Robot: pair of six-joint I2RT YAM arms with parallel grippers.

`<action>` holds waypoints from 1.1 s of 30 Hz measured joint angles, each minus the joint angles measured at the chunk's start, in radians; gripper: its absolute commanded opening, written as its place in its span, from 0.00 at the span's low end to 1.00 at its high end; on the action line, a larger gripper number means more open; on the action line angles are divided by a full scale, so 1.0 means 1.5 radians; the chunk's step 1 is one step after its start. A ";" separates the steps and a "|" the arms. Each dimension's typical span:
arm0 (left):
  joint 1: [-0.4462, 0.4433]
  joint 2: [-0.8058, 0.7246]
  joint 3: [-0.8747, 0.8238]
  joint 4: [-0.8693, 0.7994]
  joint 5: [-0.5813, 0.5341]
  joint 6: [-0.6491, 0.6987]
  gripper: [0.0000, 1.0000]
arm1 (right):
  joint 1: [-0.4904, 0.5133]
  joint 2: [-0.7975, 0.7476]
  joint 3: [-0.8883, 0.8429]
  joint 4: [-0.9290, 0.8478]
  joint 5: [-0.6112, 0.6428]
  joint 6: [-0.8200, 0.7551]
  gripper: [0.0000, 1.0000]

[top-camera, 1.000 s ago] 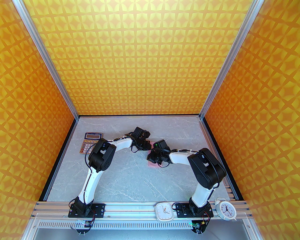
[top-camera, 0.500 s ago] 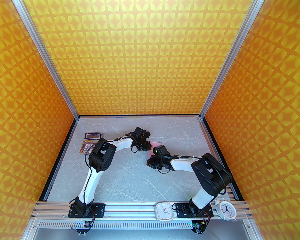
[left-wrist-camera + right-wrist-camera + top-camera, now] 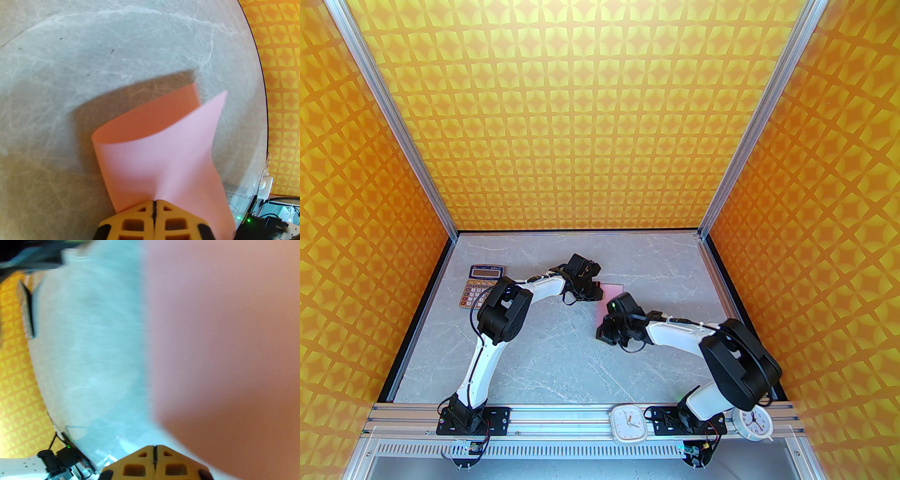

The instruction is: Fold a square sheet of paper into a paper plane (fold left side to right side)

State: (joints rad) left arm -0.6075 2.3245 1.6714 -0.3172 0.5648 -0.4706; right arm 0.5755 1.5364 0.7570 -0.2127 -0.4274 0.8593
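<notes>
Left fingers (image 3: 131, 220) pinch paper (image 3: 159, 152) (right gripper (image 3: 154, 447) maybe).

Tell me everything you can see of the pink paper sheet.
The pink paper sheet is thin, plain and matte, bent over itself in a loose, uncreased loop with one corner standing free. The shut left hand pinches its near edge. It casts a shadow on the grey marbled table; in the right wrist view it is a close pink blur.
</notes>
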 measured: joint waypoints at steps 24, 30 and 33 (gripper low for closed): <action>-0.001 -0.001 -0.001 0.002 -0.001 -0.001 0.02 | -0.050 0.161 0.055 0.087 -0.011 -0.015 0.00; -0.001 -0.001 -0.001 0.002 -0.001 0.000 0.03 | -0.052 0.149 0.032 0.119 -0.013 -0.017 0.00; -0.001 -0.001 -0.001 0.002 -0.001 0.000 0.03 | -0.052 0.130 0.019 0.101 -0.010 -0.018 0.00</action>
State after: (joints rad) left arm -0.6083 2.3238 1.6695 -0.3141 0.5636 -0.4709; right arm 0.4973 1.7317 0.7860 -0.0612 -0.4431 0.8326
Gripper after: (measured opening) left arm 0.028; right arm 0.030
